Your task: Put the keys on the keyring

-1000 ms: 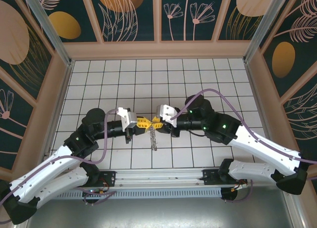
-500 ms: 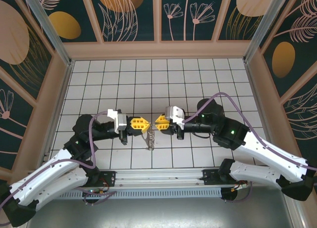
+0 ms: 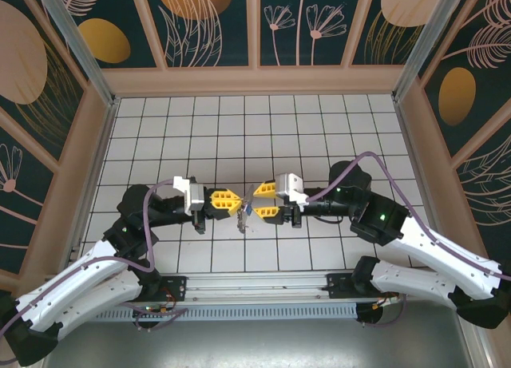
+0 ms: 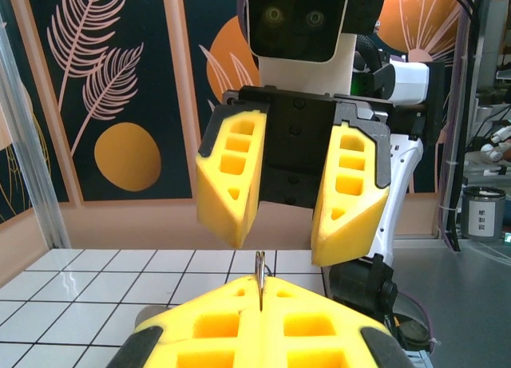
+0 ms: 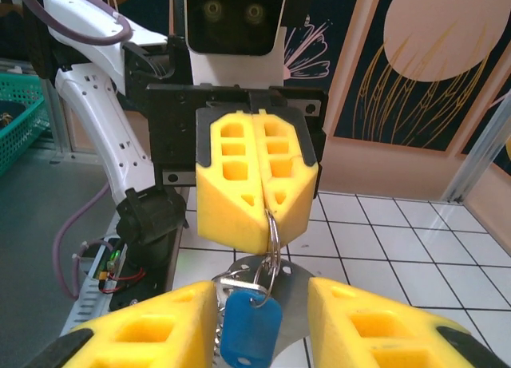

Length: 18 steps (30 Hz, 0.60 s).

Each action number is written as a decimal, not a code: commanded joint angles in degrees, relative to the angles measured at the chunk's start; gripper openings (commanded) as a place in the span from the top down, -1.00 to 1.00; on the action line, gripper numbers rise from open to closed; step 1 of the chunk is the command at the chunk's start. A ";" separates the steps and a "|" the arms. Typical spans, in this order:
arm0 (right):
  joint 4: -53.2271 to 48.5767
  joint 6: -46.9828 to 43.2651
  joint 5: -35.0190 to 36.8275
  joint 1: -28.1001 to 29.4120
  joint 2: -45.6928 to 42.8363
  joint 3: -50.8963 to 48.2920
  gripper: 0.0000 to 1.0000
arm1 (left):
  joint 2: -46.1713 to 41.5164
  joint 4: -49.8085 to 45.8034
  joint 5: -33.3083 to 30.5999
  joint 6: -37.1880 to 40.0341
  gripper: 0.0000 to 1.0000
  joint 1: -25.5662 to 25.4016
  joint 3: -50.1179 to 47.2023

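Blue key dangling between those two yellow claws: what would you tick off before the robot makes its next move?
1. Grip: the left gripper is shut on the keyring, with the metal ring pinched at its fingertips: ok.
2. Readiness: the right gripper is open, jaws spread partway: ok.
3. Position: the blue key hangs below the ring, just in front of the right gripper's open jaws: ok.
4. Key fully threaded onto the ring: cannot tell, as the joint is small and partly hidden.
5. Clearance: the two grippers face each other with a gap in the top view, not touching: ok.
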 commanded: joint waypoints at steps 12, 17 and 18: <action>5.44 0.95 -2.80 -0.34 4.37 0.94 0.38 | -0.70 3.47 1.90 -0.84 1.00 -0.36 -0.33; 5.82 1.02 -3.00 -0.43 4.45 0.79 0.56 | -0.93 3.16 1.80 -0.76 1.00 -0.36 -0.44; 5.82 1.16 -3.05 -0.43 4.45 0.79 0.61 | -0.95 3.07 1.81 -0.73 1.00 -0.34 -0.42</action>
